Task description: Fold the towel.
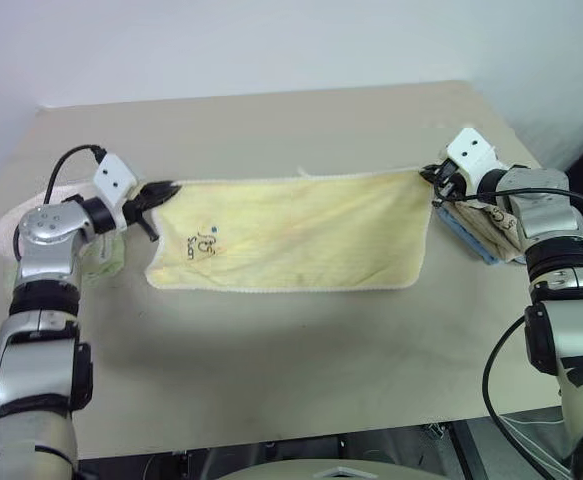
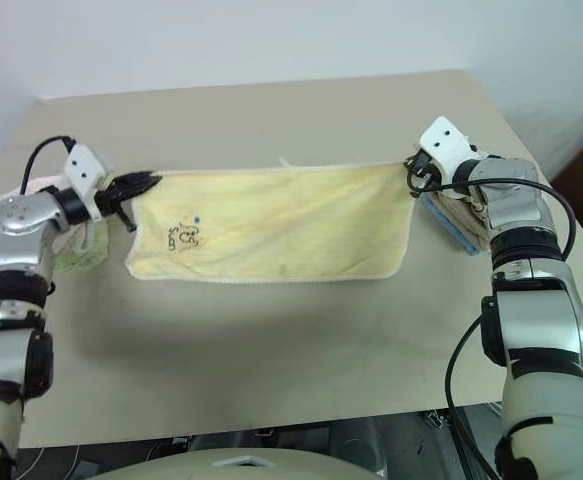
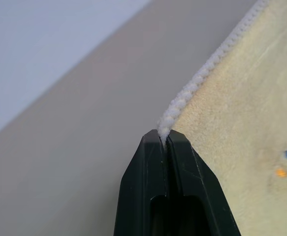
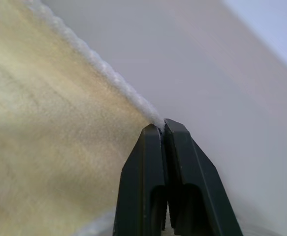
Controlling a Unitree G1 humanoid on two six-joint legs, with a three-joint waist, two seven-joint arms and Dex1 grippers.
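Observation:
The pale yellow towel (image 1: 291, 232) hangs stretched between my two arms above the beige table (image 1: 271, 130), its lower edge sagging toward the tabletop. A small dark embroidered mark (image 1: 203, 243) sits near its left end. My left gripper (image 1: 168, 190) is shut on the towel's upper left corner; the left wrist view shows the black fingers (image 3: 148, 172) pinching the whitish piped edge (image 3: 192, 86). At the upper right corner my right gripper (image 1: 433, 177) is shut on the towel too, its fingers (image 4: 192, 167) clamped on the piping (image 4: 109, 73).
A folded beige and blue cloth stack (image 1: 481, 232) lies on the table under my right wrist. A pale green cloth (image 1: 101, 258) and a whitish one (image 1: 6, 225) lie by my left arm. The table's near edge (image 1: 301, 440) runs below.

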